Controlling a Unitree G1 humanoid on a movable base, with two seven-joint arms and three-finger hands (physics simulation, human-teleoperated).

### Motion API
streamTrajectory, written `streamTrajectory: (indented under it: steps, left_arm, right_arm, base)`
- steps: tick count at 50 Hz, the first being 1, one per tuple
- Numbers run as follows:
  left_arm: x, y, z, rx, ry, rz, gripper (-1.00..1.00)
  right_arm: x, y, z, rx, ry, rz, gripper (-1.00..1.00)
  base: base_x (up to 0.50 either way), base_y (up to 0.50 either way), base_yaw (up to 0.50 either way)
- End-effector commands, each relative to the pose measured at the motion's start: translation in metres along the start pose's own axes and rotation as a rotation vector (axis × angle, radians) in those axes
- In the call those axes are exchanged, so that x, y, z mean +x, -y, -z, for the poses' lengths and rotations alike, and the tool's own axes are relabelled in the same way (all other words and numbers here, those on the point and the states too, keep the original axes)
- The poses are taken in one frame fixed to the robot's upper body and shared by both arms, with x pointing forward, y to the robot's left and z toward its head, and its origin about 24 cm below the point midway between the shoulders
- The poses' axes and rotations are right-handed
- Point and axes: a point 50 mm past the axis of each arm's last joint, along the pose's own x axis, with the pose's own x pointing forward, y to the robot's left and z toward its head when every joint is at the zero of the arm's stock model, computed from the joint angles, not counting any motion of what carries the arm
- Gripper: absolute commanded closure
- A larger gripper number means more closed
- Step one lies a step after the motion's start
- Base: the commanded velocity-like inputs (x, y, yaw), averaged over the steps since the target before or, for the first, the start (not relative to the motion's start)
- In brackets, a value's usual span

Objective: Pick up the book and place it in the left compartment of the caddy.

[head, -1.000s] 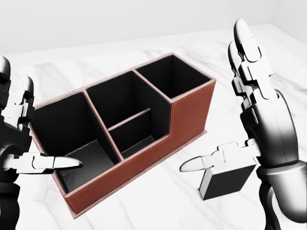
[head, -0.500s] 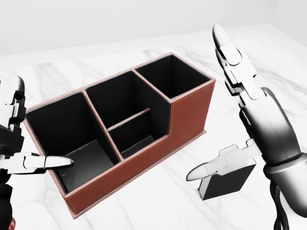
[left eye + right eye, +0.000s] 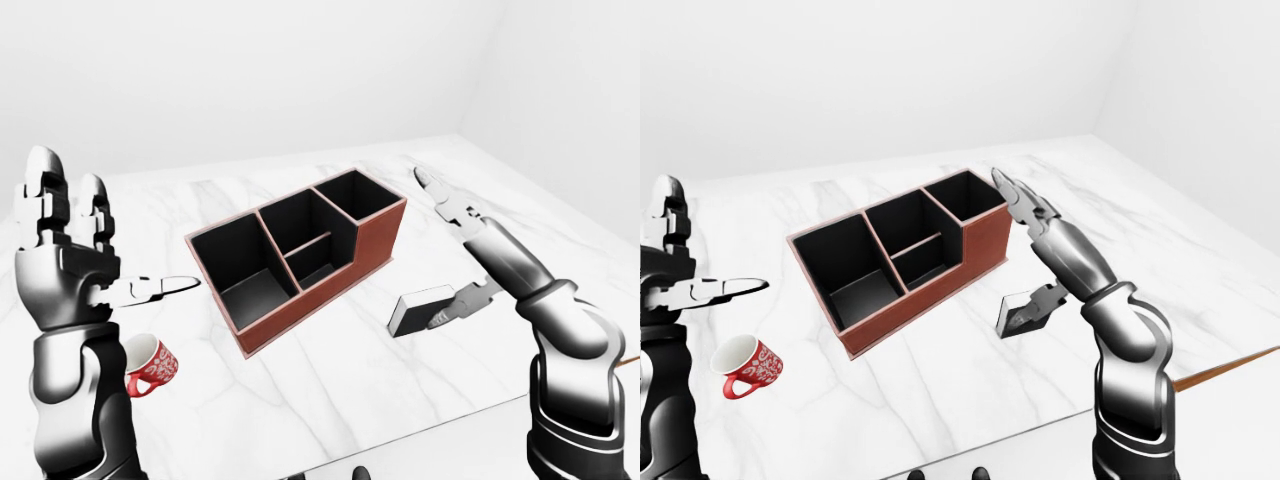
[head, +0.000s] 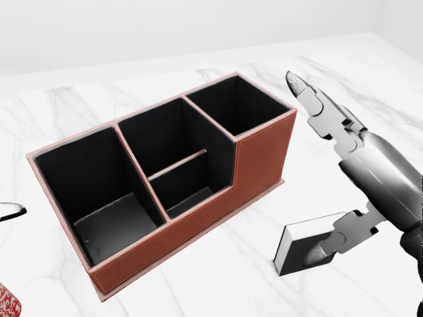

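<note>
Sits on the marble table point(image 4: 218, 284), toward the head view's lower right: the book point(image 4: 301, 253), dark-covered with a pale page edge facing lower left, standing upright on its edge and apart from the caddy point(image 4: 264, 155); placed just right of the caddy's low end and below its right wall. Spreads wide over the book: the right hand point(image 4: 360, 178), fingers point(image 4: 310, 96) stretched up and left above the caddy's right corner, thumb point(image 4: 344, 241) lowered in front of the book's dark cover; cannot tell whether the thumb touches; not closed round it.

Stands slantwise across the table: the caddy, brown outside and black within, three sections open at the top; the left compartment point(image 4: 92, 185) largest and holding nothing, the middle one split by a low divider, the right one deepest toward the view's top.

Raised at the left of the left-eye view, well apart from the caddy: the left hand point(image 3: 75, 265), fingers upright and splayed, thumb pointing right toward the caddy; holds nothing. Lies below that hand, near the table's left edge: a red mug point(image 3: 152, 366) with white pattern, tipped on its side, mouth toward the view's left. Shows at the right-eye view's lower right: the table's thin brown edge point(image 3: 1225, 370).
</note>
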Motion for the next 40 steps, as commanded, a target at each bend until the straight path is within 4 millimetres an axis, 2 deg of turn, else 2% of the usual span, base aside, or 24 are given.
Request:
streamTrajectory:
  steps: [1, 9, 16, 31, 40]
  left_arm:
    - [-0.004, -0.025, -0.020, 0.066, 0.058, -0.069, -1.00]
    - [-0.009, -0.030, -0.019, 0.074, 0.047, -0.082, -1.00]
    - [-0.011, -0.029, -0.015, 0.071, 0.028, -0.082, -1.00]
    - [-0.015, -0.032, -0.014, 0.069, 0.016, -0.091, -1.00]
    - [-0.017, -0.035, -0.015, 0.074, 0.020, -0.097, -1.00]
  right_arm:
    - [0.008, 0.003, 0.017, -0.053, -0.102, -0.015, -1.00]
    - [0.014, -0.009, 0.040, -0.040, -0.204, -0.079, -1.00]
    - [0.007, -0.025, 0.056, -0.049, -0.305, -0.138, -1.00]
    - [0.006, -0.031, 0.068, -0.139, -0.405, -0.177, -1.00]
    - [0.007, -0.035, 0.071, -0.202, -0.404, -0.208, -1.00]
  base:
    - [0.00, 0.00, 0.00]
    - [0.00, 0.00, 0.00]
    - [0.00, 0.00, 0.00]
    - [0.00, 0.00, 0.00]
    - [0.00, 0.00, 0.00]
